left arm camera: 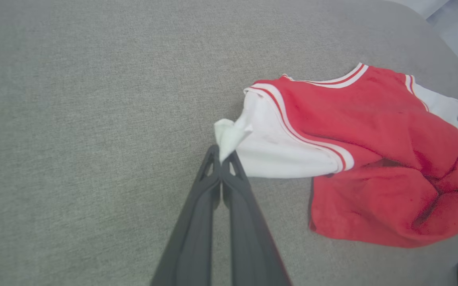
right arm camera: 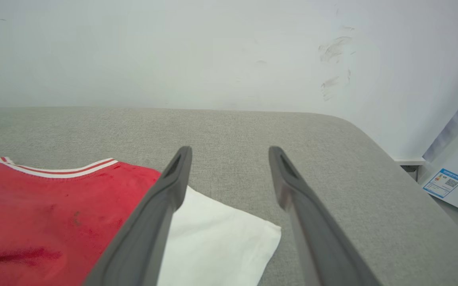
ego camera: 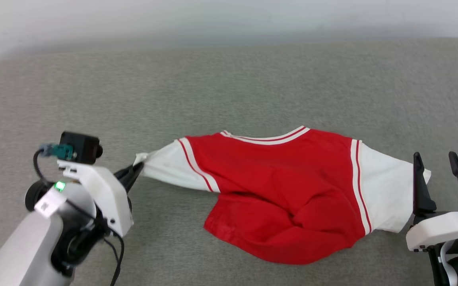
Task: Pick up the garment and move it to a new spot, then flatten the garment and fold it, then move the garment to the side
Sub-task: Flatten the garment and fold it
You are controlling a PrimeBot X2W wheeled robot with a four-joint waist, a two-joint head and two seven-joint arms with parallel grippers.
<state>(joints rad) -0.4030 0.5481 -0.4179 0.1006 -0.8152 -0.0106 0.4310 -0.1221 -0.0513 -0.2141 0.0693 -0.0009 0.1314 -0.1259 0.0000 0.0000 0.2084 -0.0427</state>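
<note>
The left end effector [ego camera: 137,169] sits at the lower left of the head view. Its two dark fingers are squeezed tight together on the tip of a white sleeve. The left wrist view shows the pinch at the middle [left arm camera: 221,159], with the sleeve tip bunched up.

The right end effector [ego camera: 435,155], at the lower right, is spread wide and holds nothing. One finger [right arm camera: 173,186] crosses the other white sleeve and hides part of it.

The garment [ego camera: 284,186] lies in the middle of the grey worktop [ego camera: 253,79], red side up, its bottom edge crumpled and tucked under.

A small blue and white sticker [right arm camera: 443,182] at the right edge of the right wrist view has writing too tiny to read.
</note>
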